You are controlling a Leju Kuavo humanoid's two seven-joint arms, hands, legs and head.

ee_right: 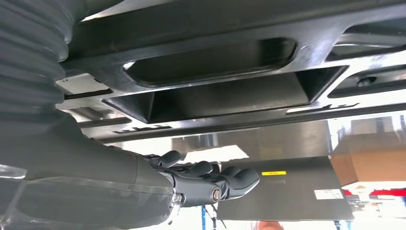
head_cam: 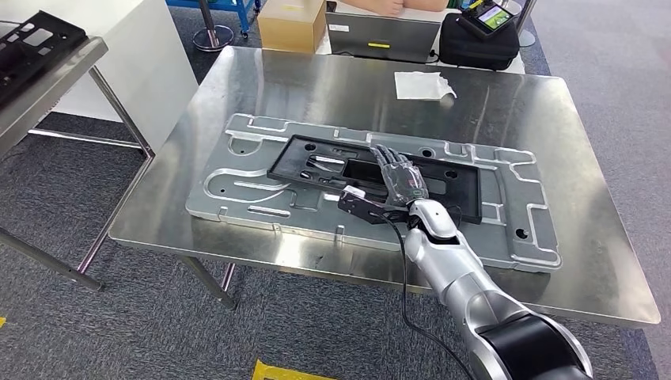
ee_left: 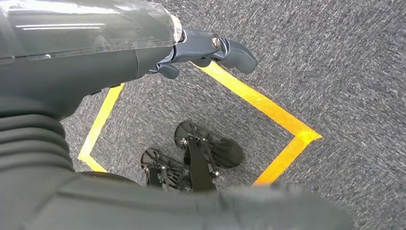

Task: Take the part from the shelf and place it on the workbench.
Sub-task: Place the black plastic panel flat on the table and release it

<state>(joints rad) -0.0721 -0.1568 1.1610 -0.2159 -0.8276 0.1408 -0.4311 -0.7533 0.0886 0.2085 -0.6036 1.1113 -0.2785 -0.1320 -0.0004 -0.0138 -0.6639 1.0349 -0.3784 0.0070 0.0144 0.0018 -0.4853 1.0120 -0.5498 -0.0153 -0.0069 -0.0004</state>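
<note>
At the far left edge a metal shelf (head_cam: 47,71) stands apart from the workbench, with another black tray-like piece (head_cam: 28,43) lying on its top. The left hand (ee_left: 210,50) hangs low over grey carpet marked with yellow floor tape (ee_left: 268,108); its thumb and the one short finger that shows are apart and nothing is in them, so it reads as loosely open and idle.

Across the middle, the steel workbench (head_cam: 301,87) carries a large silver fixture plate (head_cam: 237,190) with milled channels, and the black plastic part (head_cam: 316,162), a long frame with rectangular openings, lies flat on that plate, a little right of its centre. The right hand (head_cam: 402,180) lies palm down over the part's right half, fingers stretched out and pointing to the far side. In the right wrist view the fingers (ee_right: 225,177) are straight and close together with nothing closed in them; whether they press the part or only hover above it I cannot tell.

Near the middle of the bench's back edge lies a white slip of paper (head_cam: 423,85).

By my reading the task is nearly over: the part is off the shelf and down on the workbench, and what is left is to lift the right hand clear
</note>
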